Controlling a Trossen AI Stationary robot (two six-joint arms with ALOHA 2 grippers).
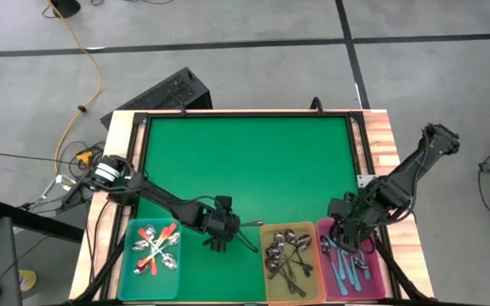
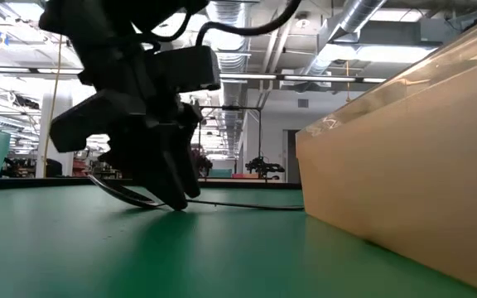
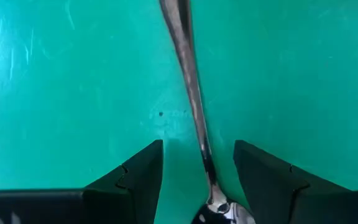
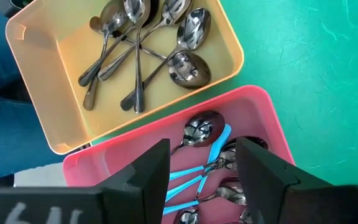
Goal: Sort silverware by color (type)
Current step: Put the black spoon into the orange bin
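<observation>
Jaws of the left gripper [image 3: 197,180] stand open astride a dark-handled spoon [image 3: 188,81], untouched on the mat [image 3: 73,93].

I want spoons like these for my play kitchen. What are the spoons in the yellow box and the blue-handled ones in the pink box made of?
The plain spoons in the yellow bin look like polished metal all over: grey and mirror-shiny. The blue-handled spoons in the pink bin have shiny metal bowls; their light blue handles look like matte plastic, though a painted coating is possible.
</observation>
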